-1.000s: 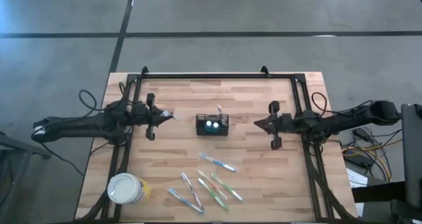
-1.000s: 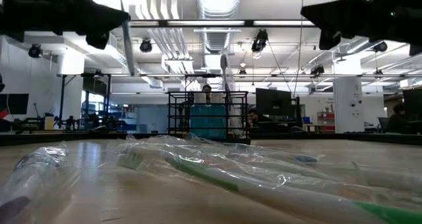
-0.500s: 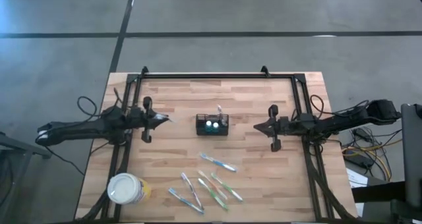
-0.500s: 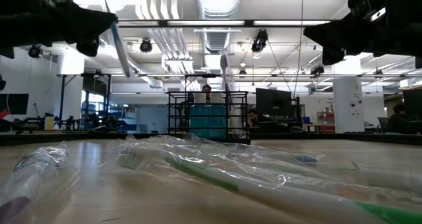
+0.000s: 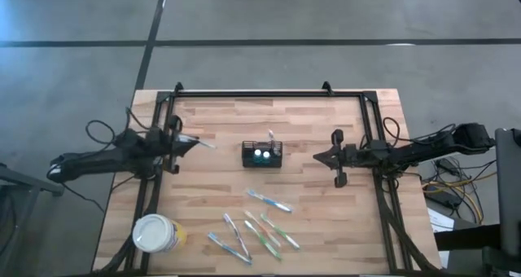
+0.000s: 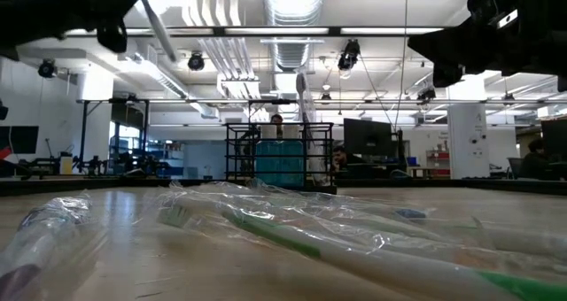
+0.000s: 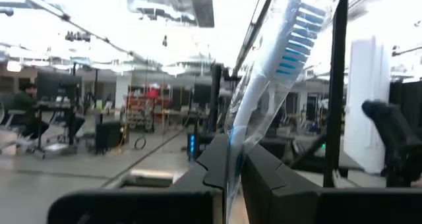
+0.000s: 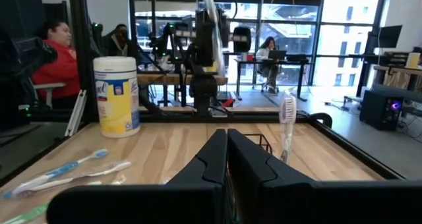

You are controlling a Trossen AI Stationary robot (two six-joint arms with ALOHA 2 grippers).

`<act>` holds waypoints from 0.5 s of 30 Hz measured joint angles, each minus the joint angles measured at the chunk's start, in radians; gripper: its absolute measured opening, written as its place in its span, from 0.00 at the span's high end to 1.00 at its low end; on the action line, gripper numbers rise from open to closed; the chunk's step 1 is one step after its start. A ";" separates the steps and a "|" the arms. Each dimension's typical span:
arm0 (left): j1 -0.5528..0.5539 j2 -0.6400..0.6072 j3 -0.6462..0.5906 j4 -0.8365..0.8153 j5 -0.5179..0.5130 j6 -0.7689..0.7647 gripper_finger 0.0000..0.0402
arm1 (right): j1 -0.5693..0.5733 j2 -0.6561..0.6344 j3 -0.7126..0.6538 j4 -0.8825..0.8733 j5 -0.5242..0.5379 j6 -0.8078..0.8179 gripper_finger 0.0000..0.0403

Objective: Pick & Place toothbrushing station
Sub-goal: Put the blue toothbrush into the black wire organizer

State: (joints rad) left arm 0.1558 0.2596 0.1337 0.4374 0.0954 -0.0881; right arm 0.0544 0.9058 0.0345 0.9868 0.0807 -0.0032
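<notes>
The toothbrushing station, a small black wire-mesh caddy (image 5: 262,156) (image 6: 282,155), stands on the middle of the wooden table. A wrapped toothbrush (image 8: 287,122) stands upright in it. My left gripper (image 5: 187,143) (image 7: 227,155) hangs above the table to the caddy's left. It is shut on a blue-and-white toothbrush (image 7: 277,66) in a clear wrapper. My right gripper (image 5: 321,156) (image 8: 226,145) hangs to the caddy's right, pointing at it, shut with nothing in it. My left gripper pinches the wrapped toothbrush's handle (image 7: 232,145) between its two fingers. The fingers come from the table's left, slanting a little upward. The toothbrush is lifted clear of the table and sticks out past the fingertips, bristle head (image 7: 300,33) up and leaning back over the gripper, handle end toward the caddy.
Several wrapped toothbrushes (image 5: 260,226) (image 6: 292,235) lie loose on the table's near half. A round white-and-yellow canister (image 5: 155,234) (image 8: 117,95) stands at the near left corner. A black frame rail (image 5: 269,92) runs along the far and side edges. People sit in the room beyond.
My left gripper has drawn back toward the table's left edge, away from the caddy, and has tipped upward, still shut on the toothbrush, whose head now points higher. My right gripper has sunk a little.
</notes>
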 joint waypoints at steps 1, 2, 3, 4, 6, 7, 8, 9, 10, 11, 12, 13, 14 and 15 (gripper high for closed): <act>0.000 0.014 0.023 0.000 0.002 0.009 0.95 | 0.000 0.000 0.000 0.000 0.000 0.000 0.98; 0.000 0.034 0.048 0.000 0.002 0.020 0.95 | 0.000 0.000 0.001 0.001 0.000 0.000 0.98; 0.000 0.053 0.073 0.001 0.002 0.034 0.95 | 0.000 0.000 0.003 0.001 0.000 0.000 0.98; 0.000 0.076 0.098 0.001 0.002 0.044 0.95 | 0.000 0.000 0.005 0.002 0.000 0.000 0.98; 0.000 0.136 0.148 0.009 0.002 0.068 0.95 | 0.000 0.000 0.006 0.006 0.000 0.000 0.98; 0.000 0.170 0.171 0.011 0.002 0.083 0.95 | 0.000 0.000 0.006 0.007 0.000 0.000 0.98; 0.000 0.207 0.192 0.017 0.003 0.093 0.95 | 0.000 0.000 0.006 0.006 0.000 0.000 0.98; 0.000 0.248 0.213 0.025 0.003 0.105 0.95 | 0.000 0.000 0.006 0.007 0.000 0.000 0.98; 0.000 0.288 0.232 0.038 0.004 0.120 0.95 | 0.000 0.000 0.006 0.008 0.000 -0.003 0.98; 0.000 0.330 0.247 0.054 0.009 0.135 0.95 | 0.000 0.000 0.006 0.011 0.000 -0.007 0.98; 0.000 0.373 0.260 0.077 0.022 0.147 0.95 | 0.000 0.000 0.006 0.013 0.000 -0.013 0.98; 0.000 0.416 0.272 0.107 0.029 0.154 0.95 | 0.000 0.000 0.006 0.015 0.000 -0.020 0.98; 0.000 0.456 0.281 0.138 0.035 0.156 0.95 | 0.000 0.000 0.006 0.016 0.000 -0.024 0.98; 0.001 0.496 0.289 0.163 0.043 0.155 0.95 | 0.000 0.000 0.006 0.015 0.000 -0.026 0.98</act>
State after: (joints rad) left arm 0.1568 0.7559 0.4227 0.6000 0.1380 0.0673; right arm 0.0544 0.9062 0.0402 1.0023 0.0811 -0.0292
